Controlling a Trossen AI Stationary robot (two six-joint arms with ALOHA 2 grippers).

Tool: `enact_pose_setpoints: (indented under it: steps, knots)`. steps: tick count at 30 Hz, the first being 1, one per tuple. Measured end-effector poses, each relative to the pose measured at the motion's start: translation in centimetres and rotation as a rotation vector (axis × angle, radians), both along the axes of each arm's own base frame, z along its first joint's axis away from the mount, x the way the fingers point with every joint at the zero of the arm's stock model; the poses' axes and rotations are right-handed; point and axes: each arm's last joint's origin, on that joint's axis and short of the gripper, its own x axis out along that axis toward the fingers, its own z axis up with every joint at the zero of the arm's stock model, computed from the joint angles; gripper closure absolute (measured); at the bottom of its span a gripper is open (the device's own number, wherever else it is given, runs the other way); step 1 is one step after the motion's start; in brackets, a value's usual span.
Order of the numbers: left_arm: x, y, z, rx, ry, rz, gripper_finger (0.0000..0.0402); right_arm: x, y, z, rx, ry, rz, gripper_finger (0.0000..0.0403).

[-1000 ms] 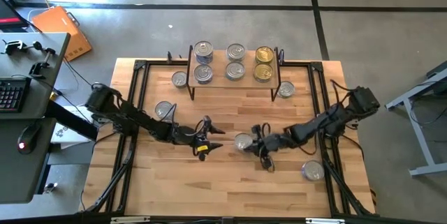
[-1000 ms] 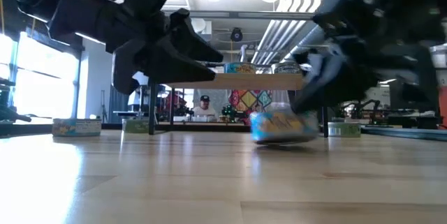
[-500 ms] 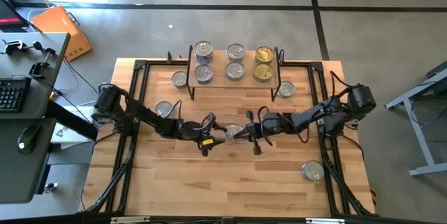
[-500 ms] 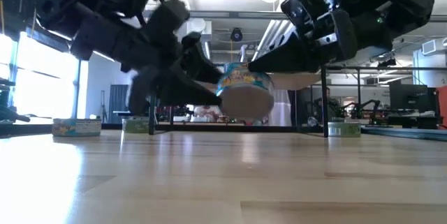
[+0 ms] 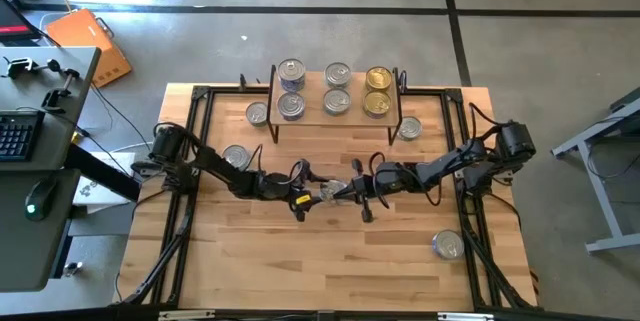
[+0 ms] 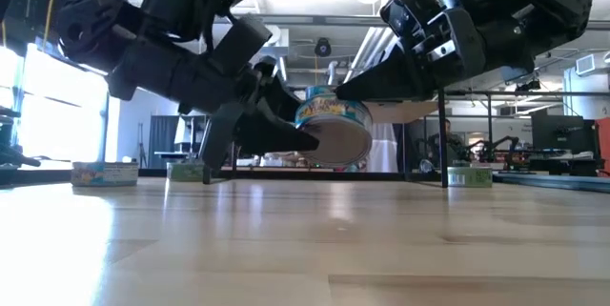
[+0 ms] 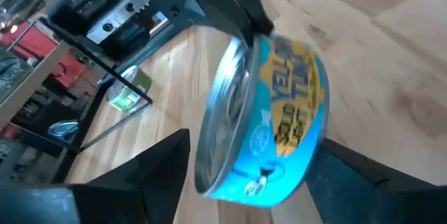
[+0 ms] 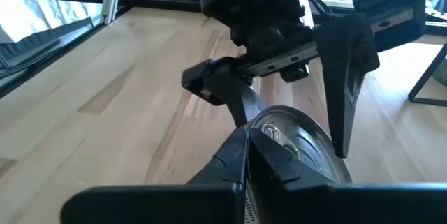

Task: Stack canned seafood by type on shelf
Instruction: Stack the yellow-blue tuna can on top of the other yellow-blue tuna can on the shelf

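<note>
A tin with a blue and yellow label and a silver lid (image 5: 331,191) hangs tipped on edge above the table's middle (image 6: 334,130). My right gripper (image 5: 346,191) is shut on it from the table's right. My left gripper (image 5: 317,190) comes from the left, open, with one finger beside each flat face of the tin (image 7: 265,119). The shelf (image 5: 335,119) stands at the far edge on thin black legs. It bears several silver-lidded tins (image 5: 291,69) and two gold-lidded ones (image 5: 378,78). My right gripper pinches the tin at its rim (image 7: 246,37), on the side away from my left gripper, and its fingers (image 8: 241,158) partly cover the lid (image 8: 300,137). It comes slanting down from the table's right. The tin is lifted clear and tilted on edge. My left gripper has its fingers (image 7: 164,165) close beside the tin's two faces; I cannot tell whether they touch.
Loose tins lie on the table: two left of the shelf (image 5: 257,113) (image 5: 235,156), one by its right leg (image 5: 409,129), one near the right front (image 5: 447,245). A black frame (image 5: 200,96) borders the table. The near half of the wood is bare.
My right gripper lifted the tin off the table and carried it left and up, tipping it from flat onto its edge. My left gripper moved right toward it and now has its fingers around the tin.
</note>
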Motion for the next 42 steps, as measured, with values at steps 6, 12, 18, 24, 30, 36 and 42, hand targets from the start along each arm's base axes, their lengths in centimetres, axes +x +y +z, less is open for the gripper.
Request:
enact_pose_setpoints:
  steps: [6, 12, 18, 24, 30, 36, 42]
  knots:
    - [0.0, -0.2, 0.0, -0.087, -0.009, 0.011, 0.0214, 0.0, 0.6, 0.2, 0.027, -0.021, 0.019, 0.0397]
    - [-0.2, -1.3, 0.0, -0.072, -0.014, 0.022, 0.0281, 0.6, 0.6, 0.9, 0.135, -0.025, -0.017, 0.0333]
    - [-0.6, -2.2, 0.0, 0.09, 0.0, 0.105, 0.0281, 2.0, 0.8, 1.8, 0.145, 0.082, -0.027, 0.0227]
    - [-0.9, -3.0, 0.0, 0.23, 0.017, 0.154, 0.0281, 3.1, 1.2, 2.7, -0.007, 0.235, -0.129, 0.0212]
    - [-0.8, -3.9, 0.5, 0.325, 0.019, 0.17, 0.0264, 3.2, 1.4, 2.9, -0.083, 0.235, -0.116, 0.0324]
    - [-0.8, -4.4, 0.6, 0.36, 0.024, 0.178, 0.0262, 2.9, 1.8, 2.8, -0.153, 0.254, -0.112, 0.0386]
    - [-0.7, -4.2, 0.4, 0.275, 0.024, 0.214, 0.0247, 2.8, 2.4, 2.6, -0.225, 0.256, -0.107, 0.0397]
